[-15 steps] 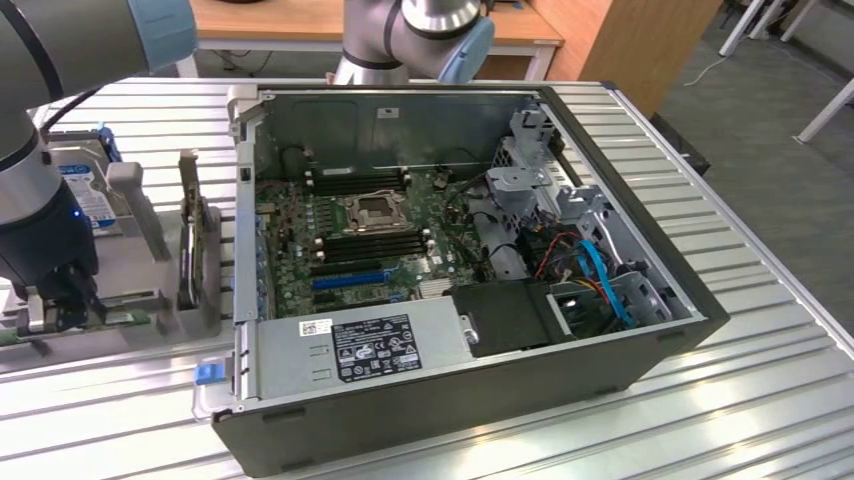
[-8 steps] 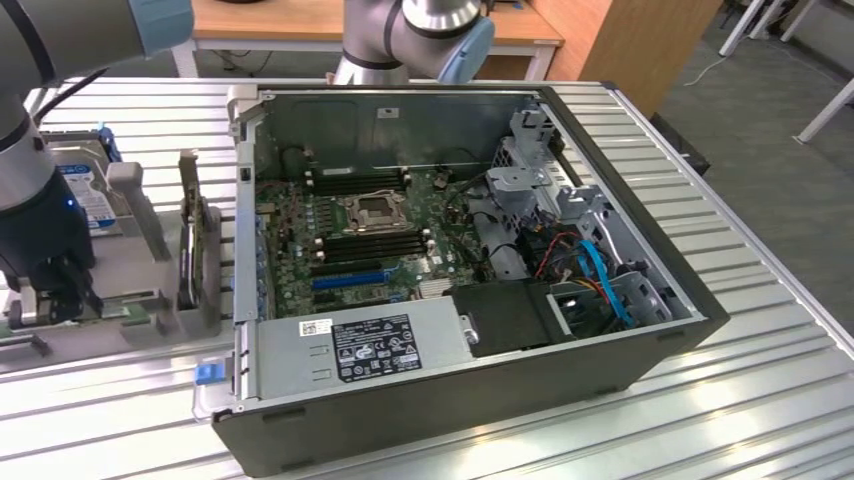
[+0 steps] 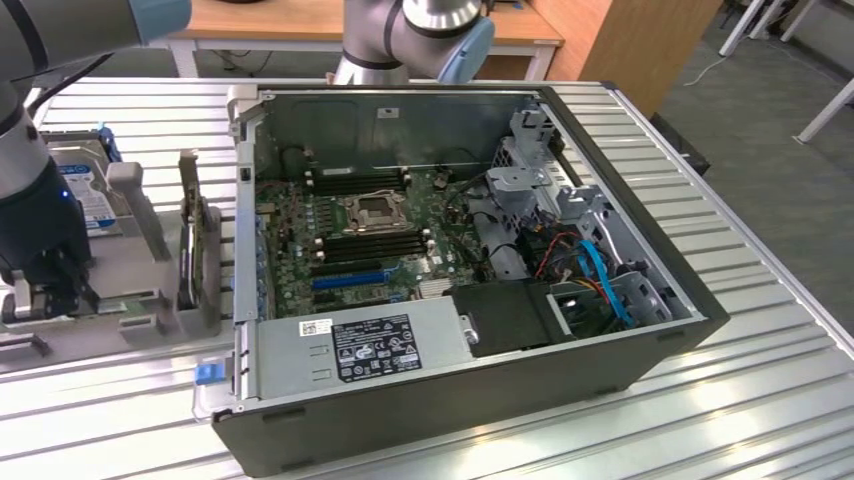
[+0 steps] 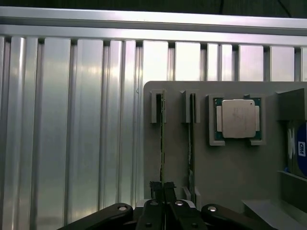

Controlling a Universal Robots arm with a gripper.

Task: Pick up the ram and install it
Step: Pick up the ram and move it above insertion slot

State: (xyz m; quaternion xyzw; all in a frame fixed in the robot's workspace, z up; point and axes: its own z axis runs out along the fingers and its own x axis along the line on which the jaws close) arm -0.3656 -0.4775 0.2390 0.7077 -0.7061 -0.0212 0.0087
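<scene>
Gripper (image 4: 162, 186) seemingly pinches ram (image 4: 161, 143); second stick (image 4: 192, 143), processor (image 4: 238, 118) beside.

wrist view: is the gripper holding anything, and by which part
The gripper appears to pinch the ram with its jaws partway along its length, while the stick sits in its slot of the grey holder.

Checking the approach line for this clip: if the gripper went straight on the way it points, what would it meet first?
Most likely the ram standing on edge in the grey holder, the stick farther from the processor chip. The gripper lines up with it; contact is unclear.
</scene>
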